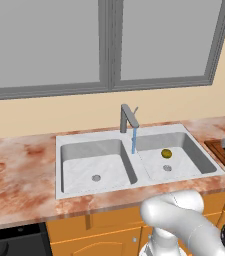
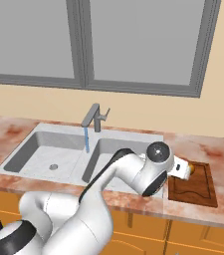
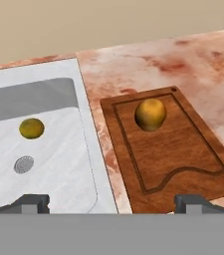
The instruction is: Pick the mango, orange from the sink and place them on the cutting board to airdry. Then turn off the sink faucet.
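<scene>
The orange [image 3: 150, 114] lies on the far part of the dark wooden cutting board [image 3: 183, 164], right of the sink [image 3: 83, 104]. The yellow-green mango [image 3: 31, 128] rests in the right basin just beyond the drain [image 3: 24, 164]; it is also in the left base view [image 1: 166, 153]. My gripper [image 3: 114, 203] hovers open above the board's near end, fingers spread wide with nothing between them. From the right base view the hand [image 2: 183, 170] hangs over the board [image 2: 195, 189]. The faucet [image 1: 128, 117] pours a blue stream of water [image 1: 133, 140] into the sink.
A reddish marbled counter [image 1: 19, 170] surrounds the sink, with bare counter beyond and right of the board [image 3: 203, 64]. A window [image 1: 104, 45] fills the wall behind the faucet. The left basin [image 1: 96, 167] holds only its drain.
</scene>
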